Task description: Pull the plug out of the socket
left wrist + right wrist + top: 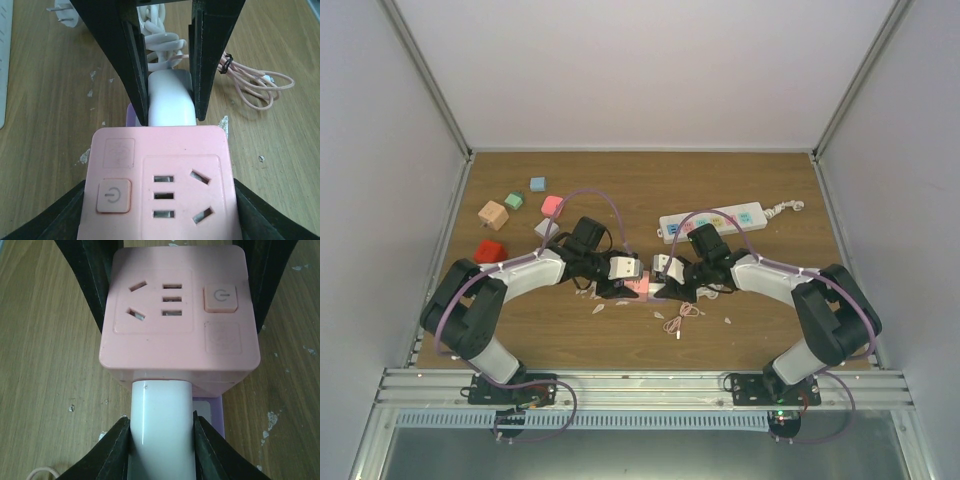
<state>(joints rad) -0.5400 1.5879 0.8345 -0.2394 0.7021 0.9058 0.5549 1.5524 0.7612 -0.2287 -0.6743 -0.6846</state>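
The pink socket cube (pixel 638 285) is held above the wooden table between my two grippers. My left gripper (pixel 160 192) is shut on the pink socket cube (pixel 160 185), one finger on each side face. A white plug (pixel 161 432) is seated in the cube's (pixel 177 315) side face. My right gripper (pixel 161 440) is shut on the white plug, its fingers (pixel 112 452) pressed to both sides. In the left wrist view the plug (pixel 170 100) shows between the right arm's black fingers (pixel 215 55). A purple part (pixel 210 412) shows under the cube.
A white power strip (pixel 712 222) lies behind the grippers. Coloured blocks (pixel 493 214) lie at the back left. A coiled pink cable (pixel 680 320) and white scraps lie in front of the cube. A coiled white cord (pixel 160 35) trails behind the plug.
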